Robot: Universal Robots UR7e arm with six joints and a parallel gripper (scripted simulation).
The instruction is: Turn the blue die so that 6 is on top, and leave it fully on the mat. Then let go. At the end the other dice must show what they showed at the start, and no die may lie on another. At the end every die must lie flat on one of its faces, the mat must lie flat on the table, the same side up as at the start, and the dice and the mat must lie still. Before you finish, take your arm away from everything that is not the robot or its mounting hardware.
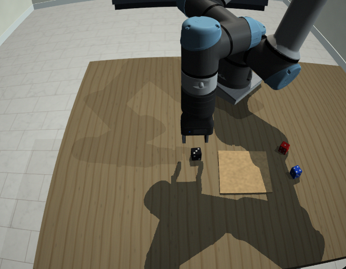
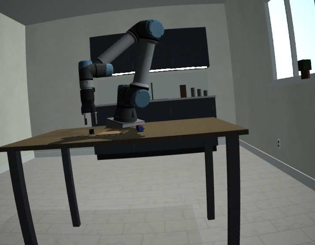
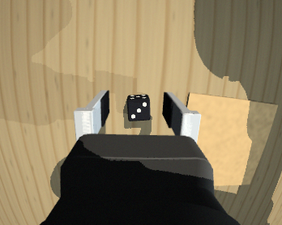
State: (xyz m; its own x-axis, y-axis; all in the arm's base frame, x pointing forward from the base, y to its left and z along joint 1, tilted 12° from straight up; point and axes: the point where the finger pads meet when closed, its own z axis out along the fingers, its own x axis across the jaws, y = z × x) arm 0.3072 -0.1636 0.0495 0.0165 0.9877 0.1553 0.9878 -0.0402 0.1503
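Note:
The blue die point(image 1: 295, 171) lies on the bare table to the right of the tan mat point(image 1: 242, 171), off the mat; its top face shows several white pips. It also shows in the exterior view point(image 2: 140, 128). My gripper point(image 1: 195, 139) is open and empty. It hangs above the black die point(image 1: 196, 153), well left of the mat and far from the blue die. In the wrist view the black die point(image 3: 138, 108) sits between my open fingers, below them, three pips up. The mat point(image 3: 224, 142) lies to their right.
A red die point(image 1: 284, 147) lies on the table right of the mat, behind the blue die. The robot base point(image 1: 235, 84) stands at the back of the table. The table's right edge is well away from the blue die.

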